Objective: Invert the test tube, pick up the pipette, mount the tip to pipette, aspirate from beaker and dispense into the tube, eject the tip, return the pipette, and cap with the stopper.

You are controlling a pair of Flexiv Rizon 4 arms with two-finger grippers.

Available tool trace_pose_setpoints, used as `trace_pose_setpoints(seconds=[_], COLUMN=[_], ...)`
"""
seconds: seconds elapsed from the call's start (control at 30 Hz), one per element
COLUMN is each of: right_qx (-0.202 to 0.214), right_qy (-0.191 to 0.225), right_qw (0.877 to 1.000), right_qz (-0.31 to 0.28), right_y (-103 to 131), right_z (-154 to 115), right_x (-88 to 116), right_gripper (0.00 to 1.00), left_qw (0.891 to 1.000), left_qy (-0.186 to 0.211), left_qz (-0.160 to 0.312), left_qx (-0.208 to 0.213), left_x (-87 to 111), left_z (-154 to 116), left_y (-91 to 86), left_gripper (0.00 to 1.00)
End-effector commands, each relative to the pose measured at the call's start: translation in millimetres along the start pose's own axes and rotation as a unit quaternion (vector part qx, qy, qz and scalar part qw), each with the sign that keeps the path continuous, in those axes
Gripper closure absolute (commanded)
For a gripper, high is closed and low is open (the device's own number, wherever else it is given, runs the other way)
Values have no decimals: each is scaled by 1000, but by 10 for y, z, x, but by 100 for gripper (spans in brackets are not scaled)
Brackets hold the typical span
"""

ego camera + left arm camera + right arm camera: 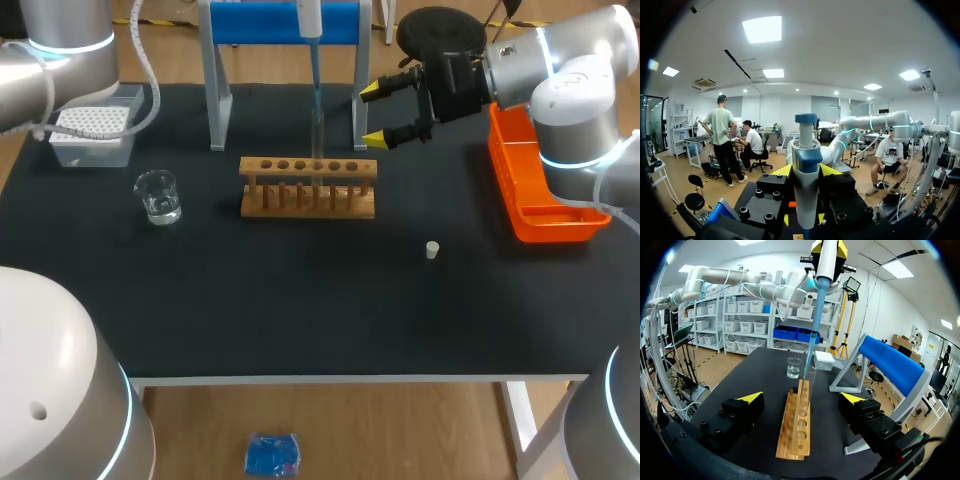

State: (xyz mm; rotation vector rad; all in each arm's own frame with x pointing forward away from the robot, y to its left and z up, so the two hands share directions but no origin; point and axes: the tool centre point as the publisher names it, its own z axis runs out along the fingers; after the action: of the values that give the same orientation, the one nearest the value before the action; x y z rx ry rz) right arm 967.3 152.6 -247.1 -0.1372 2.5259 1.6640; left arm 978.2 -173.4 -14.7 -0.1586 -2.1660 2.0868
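Black table: rack, beaker, stopper, tray, tip box

in the head view the pipette runs off the upper edge, so my hold on it is out of shot there. in the left wrist view its body covers only the middle of my left gripper; the black fingers and yellow corners show on both sides. the test tube is faint glass, so i can't tell if the tip sits inside it, or the liquid level. my right arm hides part of the orange tray.
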Motion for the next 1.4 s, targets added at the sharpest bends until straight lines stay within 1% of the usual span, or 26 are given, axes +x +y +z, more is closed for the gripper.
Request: trace_pose_setpoints(seconds=[0.03, 0.37, 0.5, 0.6, 0.93, 1.23, 1.4], right_qx=[0, 0, 0, 0, 0, 0, 0], right_qy=[0, 0, 0, 0, 0, 0, 0], right_qw=[1000, 1000, 1000, 1000, 1000, 1000, 1000], right_qz=[0, 0, 0, 0, 0, 0, 0], right_y=[-4, -4, -4, -4, -4, -4, -4], right_z=[-3, -3, -3, -3, -3, -3, -3], right_x=[-1, -1, -1, -1, -1, -1, -1], right_gripper=[0, 0, 0, 0, 0, 0, 0], left_qw=[1000, 1000, 1000, 1000, 999, 999, 1000], left_qy=[-1, -15, -23, -25, -16, -3, 5], left_qz=[-5, -11, -5, 4, 23, 28, 19], left_qx=[-4, -18, -14, -4, 25, 29, 22], left_x=[-18, -22, -17, -15, -1, 12, 19], left_z=[4, -23, -35, -44, -58, -48, -47], left_y=[15, 47, 59, 67, 79, 65, 60], left_gripper=[100, 100, 100, 100, 100, 100, 100])
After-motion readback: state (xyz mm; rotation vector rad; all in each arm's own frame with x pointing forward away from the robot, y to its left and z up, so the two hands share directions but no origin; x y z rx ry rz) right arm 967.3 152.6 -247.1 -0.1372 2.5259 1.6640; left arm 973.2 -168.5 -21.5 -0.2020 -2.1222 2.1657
